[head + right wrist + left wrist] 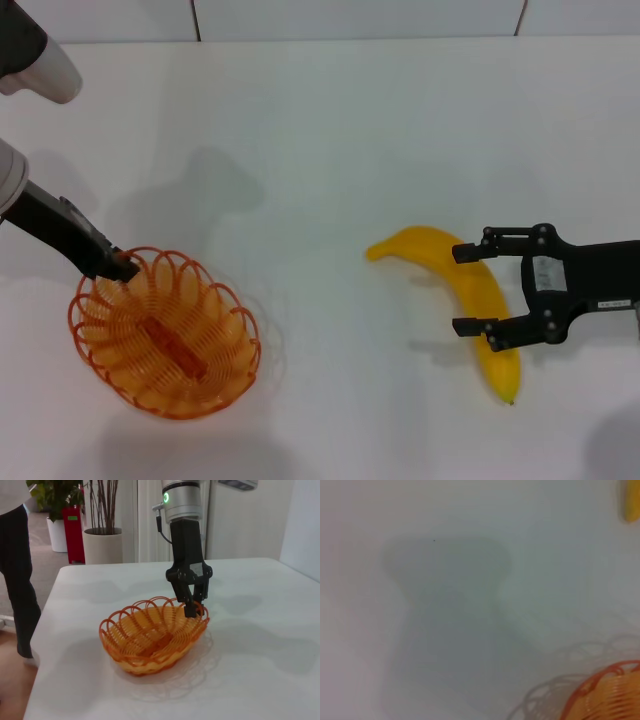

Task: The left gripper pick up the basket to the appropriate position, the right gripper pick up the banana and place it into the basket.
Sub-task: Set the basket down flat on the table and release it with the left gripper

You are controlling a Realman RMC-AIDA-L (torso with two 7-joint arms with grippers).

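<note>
The right gripper [478, 287] hangs open above the banana [462, 290], its fingers over the middle but not yet down around it; the fruit lies on the white table [330, 130], well apart from the basket [165, 335]. It looks smooth, curved and soft enough to bruise, so a light grip at the thick middle seems wisest. The left gripper [191, 605] is pressed onto the basket's scalloped rim; that looped wire looks light, springy and likely to tilt.

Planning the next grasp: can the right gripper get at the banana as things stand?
Probably yes: the right gripper is open, its fingers above the banana on the table, with nothing between.
</note>
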